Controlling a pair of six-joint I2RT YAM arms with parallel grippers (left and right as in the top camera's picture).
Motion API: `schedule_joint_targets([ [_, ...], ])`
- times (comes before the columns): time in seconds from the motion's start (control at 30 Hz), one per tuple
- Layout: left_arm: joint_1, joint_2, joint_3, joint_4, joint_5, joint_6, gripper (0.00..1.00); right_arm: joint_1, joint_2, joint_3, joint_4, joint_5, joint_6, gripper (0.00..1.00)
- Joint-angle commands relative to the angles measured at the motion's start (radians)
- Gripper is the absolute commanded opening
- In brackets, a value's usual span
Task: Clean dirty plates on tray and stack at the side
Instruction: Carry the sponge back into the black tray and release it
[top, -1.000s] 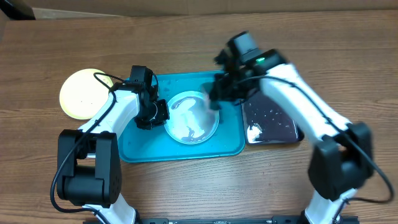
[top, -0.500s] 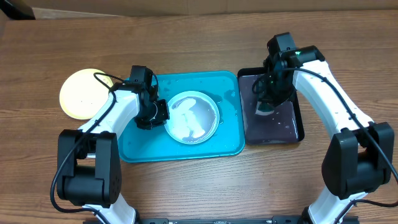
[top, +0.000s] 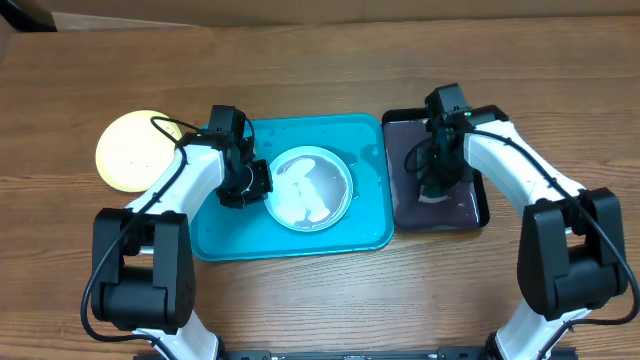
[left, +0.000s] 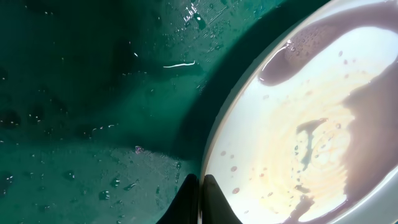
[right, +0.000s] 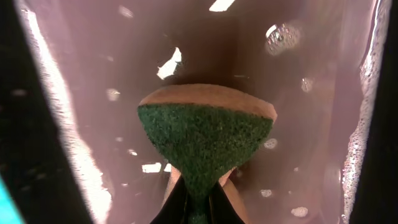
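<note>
**Plate pinned, sponge at the suds**

Brown wood-grain table all round, and dead centre sits the turquoise tray, wet and beaded with drops. On it lies the white plate, with dark smears across its face, so it isn't clean yet!

The left gripper is clamped on the rim at the plate's 9 o'clock. I'd say that's to pin it, so it can't skate on the slick tray under scrubbing.

Over at the table's 3 o'clock, just beside the turquoise tray, the black tray holds murky, bubbly water. The right gripper is pinching the green sponge by its waist, low over that water. My reckoning: it's loading up on suds.

Out at 9 o'clock on bare wood lies the yellow-green plate, apart from the tray with no smears visible, so it looks finished. Between sponge and white plate, only the two trays' raised rims stand in the way.
</note>
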Motion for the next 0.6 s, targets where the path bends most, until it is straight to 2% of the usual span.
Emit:
schedule_joint_targets([
  [0.0,-0.007,0.011,-0.004,0.002,0.011,-0.003,0.04,0.000,-0.005,-0.034,0.045,0.035,-0.001,0.04],
  [0.3,-0.007,0.011,-0.004,0.000,0.011,-0.003,0.04,-0.022,-0.006,-0.026,0.042,0.042,-0.001,0.05],
  [0.33,-0.007,0.011,-0.004,0.001,0.006,-0.003,0.04,-0.029,-0.006,-0.026,0.035,0.042,-0.001,0.16],
  [0.37,-0.007,0.011,-0.004,0.000,0.000,-0.003,0.04,-0.035,-0.006,-0.026,0.028,0.042,-0.002,0.39],
  [0.4,-0.007,0.011,-0.004,0.000,-0.007,-0.003,0.04,-0.039,-0.006,-0.025,0.024,0.042,-0.003,0.52],
  [0.47,-0.007,0.011,-0.004,-0.001,-0.015,-0.003,0.04,-0.048,-0.006,-0.016,0.008,0.042,-0.005,0.64],
  [0.57,-0.007,0.011,-0.004,-0.001,-0.015,-0.003,0.05,-0.062,-0.006,0.044,-0.045,0.019,-0.005,0.70],
])
